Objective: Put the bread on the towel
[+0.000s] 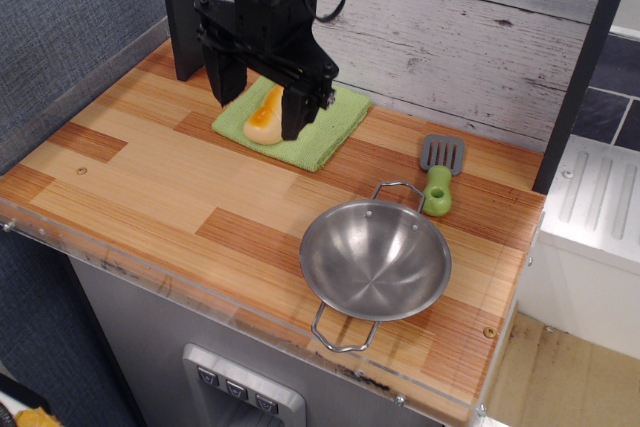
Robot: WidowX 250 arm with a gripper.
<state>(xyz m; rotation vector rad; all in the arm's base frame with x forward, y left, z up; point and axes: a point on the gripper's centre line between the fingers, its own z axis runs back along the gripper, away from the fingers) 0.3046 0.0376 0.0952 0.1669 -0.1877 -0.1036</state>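
Note:
The bread [264,120], a glossy golden-yellow toy baguette, lies on the light green towel [325,127] at the back left of the wooden counter. My black gripper [258,109] hangs above it, open, with one finger on each side of the bread's near end and not touching it. The gripper body hides the bread's far half and part of the towel.
A steel bowl [375,259] with wire handles stands near the front right edge. A grey-and-green spatula [439,174] lies behind it. A dark post [182,7] stands at the back left, close to my arm. A plank wall [460,27] closes the back.

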